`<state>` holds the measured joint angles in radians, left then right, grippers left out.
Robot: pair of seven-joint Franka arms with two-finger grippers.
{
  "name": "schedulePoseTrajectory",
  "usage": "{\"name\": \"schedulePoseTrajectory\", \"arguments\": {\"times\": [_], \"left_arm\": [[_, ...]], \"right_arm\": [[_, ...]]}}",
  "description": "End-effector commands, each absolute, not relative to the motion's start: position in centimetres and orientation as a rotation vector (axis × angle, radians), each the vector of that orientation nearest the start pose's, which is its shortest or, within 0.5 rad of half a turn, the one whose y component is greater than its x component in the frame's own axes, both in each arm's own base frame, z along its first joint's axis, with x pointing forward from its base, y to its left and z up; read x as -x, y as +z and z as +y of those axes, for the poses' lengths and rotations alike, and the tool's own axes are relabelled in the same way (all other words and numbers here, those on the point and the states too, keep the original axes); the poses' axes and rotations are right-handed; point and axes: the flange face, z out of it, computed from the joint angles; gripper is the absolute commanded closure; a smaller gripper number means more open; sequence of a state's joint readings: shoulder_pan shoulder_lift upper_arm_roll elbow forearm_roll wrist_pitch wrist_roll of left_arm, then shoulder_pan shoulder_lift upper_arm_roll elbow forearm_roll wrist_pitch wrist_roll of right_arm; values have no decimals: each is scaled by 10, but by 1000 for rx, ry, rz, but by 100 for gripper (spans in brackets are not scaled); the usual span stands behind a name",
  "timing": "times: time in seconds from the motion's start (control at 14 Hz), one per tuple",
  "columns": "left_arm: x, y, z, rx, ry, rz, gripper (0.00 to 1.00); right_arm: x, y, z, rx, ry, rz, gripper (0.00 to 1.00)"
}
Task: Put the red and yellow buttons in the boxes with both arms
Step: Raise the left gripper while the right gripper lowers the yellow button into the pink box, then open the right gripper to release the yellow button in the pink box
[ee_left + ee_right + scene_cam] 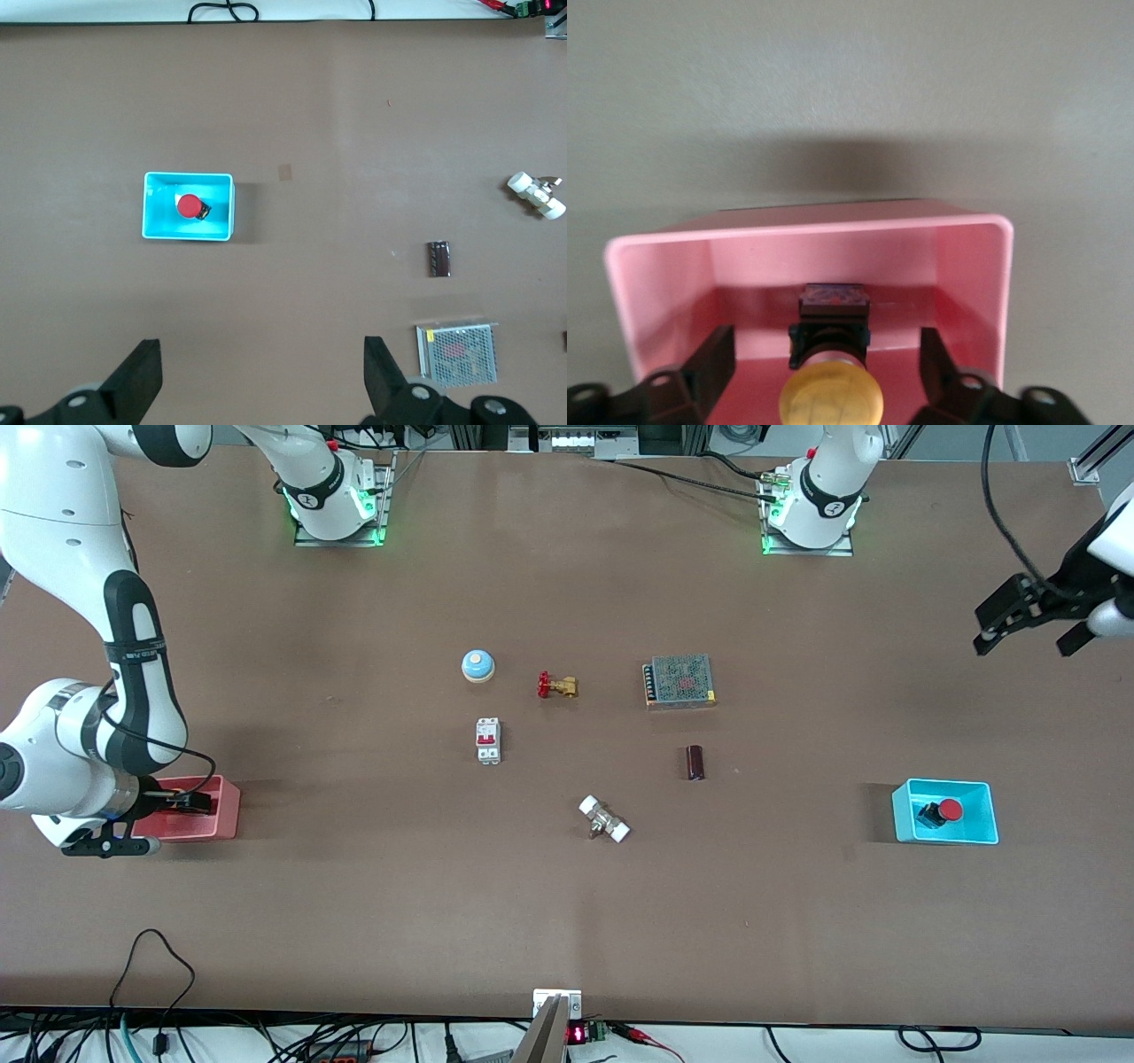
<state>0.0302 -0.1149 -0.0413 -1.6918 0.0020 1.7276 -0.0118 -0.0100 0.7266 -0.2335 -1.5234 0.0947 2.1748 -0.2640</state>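
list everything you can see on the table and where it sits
yellow button: 1, yellow cap, in the pink box
pink box: 1, right arm's end
red button: 1, red cap, in the cyan box
cyan box: 1, left arm's end
bell: 1, blue, mid-table
valve: 1, brass, red handle, beside the bell
mesh-topped box: 1, grey
circuit breaker: 1, white
cylinder: 1, dark
white-ended fitting: 1
right gripper: open, in the pink box around the yellow button
left gripper: open, raised, empty
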Motion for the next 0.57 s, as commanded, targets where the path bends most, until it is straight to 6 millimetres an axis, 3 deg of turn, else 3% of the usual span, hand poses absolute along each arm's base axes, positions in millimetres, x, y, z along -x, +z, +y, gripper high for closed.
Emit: {"name": "schedulePoseTrajectory", "arguments": {"times": [0.0,0.14,0.21,0.29,0.5], "left_arm": [[-541,662,-5,3142,-172,74,0],[-541,660,-5,3145,-152,75,0],[-541,660,-5,3145,-152,73,0],[-541,661,-5,3145,-157,70,0],[-541,661,-4,3144,-155,56,0]], "right_arm": [[-685,314,-133,3152,89,-37,0],[-682,375,-122,3139,40,-58,0],[-680,402,-107,3127,22,-83,0],[-676,421,-98,3122,14,-72,0],[-665,468,-33,3108,17,-4,0]]}}
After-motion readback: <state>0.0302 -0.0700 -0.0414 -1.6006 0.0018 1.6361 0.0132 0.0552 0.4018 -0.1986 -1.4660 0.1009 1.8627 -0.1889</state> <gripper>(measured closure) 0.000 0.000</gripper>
